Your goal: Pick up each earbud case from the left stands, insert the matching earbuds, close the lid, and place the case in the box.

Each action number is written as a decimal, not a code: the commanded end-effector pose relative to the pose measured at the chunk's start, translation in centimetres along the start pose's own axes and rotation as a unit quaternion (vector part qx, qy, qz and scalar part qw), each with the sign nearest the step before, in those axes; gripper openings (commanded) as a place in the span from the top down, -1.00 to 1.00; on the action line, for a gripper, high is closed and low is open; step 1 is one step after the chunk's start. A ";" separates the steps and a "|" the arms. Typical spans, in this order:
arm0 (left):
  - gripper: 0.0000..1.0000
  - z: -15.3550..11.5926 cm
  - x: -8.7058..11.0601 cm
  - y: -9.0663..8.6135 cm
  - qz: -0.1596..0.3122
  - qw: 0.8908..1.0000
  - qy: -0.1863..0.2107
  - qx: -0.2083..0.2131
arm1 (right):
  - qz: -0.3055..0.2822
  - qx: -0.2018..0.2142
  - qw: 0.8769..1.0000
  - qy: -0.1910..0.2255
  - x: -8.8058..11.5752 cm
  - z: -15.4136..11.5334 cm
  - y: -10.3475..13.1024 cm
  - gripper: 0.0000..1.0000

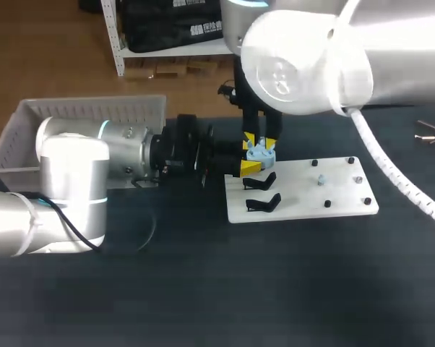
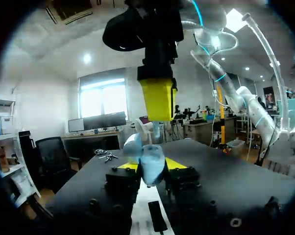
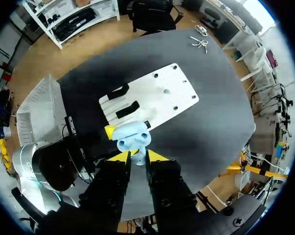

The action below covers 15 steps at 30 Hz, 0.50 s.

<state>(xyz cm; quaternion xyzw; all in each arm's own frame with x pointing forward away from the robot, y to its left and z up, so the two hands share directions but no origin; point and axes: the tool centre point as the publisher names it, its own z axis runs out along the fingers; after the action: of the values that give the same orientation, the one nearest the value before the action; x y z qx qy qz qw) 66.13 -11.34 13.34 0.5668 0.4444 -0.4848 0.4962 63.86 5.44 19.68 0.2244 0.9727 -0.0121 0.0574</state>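
Black table (image 1: 203, 289), both stands (image 1: 261, 204) bare, no case seen in box (image 1: 95, 108); left gripper (image 2: 152, 165) clamps blue case & right gripper (image 3: 137, 157) holds blue earbud at it, lid/boxing left imo.

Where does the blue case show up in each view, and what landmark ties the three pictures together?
Head view: case at the left edge of the white board.
Left wrist view: case in the left gripper, white board under it.
Right wrist view: case in the left gripper, at the white board's edge.
Shared landmark: the white board.
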 end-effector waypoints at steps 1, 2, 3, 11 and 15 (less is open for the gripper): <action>1.00 0.1 0.1 -0.1 0.001 1.000 -0.001 -0.002 | 0.001 0.002 1.000 0.000 0.1 0.2 0.2 1.00; 1.00 0.1 0.1 -0.1 0.001 1.000 -0.001 -0.002 | 0.001 0.002 1.000 0.000 0.0 0.2 0.2 1.00; 1.00 0.1 0.1 -0.1 0.001 1.000 -0.001 -0.002 | 0.002 0.003 1.000 0.000 0.0 0.2 0.2 1.00; 1.00 0.1 0.1 -0.1 0.001 1.000 -0.001 -0.002 | 0.006 0.005 1.000 -0.001 -0.3 0.6 0.0 1.00; 1.00 0.1 0.1 -0.1 0.001 1.000 -0.001 -0.002 | 0.007 0.005 1.000 0.000 -0.6 0.8 0.0 1.00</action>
<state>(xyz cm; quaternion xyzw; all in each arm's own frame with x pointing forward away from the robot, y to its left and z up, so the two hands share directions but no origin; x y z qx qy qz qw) 66.13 -11.34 13.34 0.5668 0.4444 -0.4848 0.4962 64.27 5.09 19.12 0.2305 0.9713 -0.0161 0.0565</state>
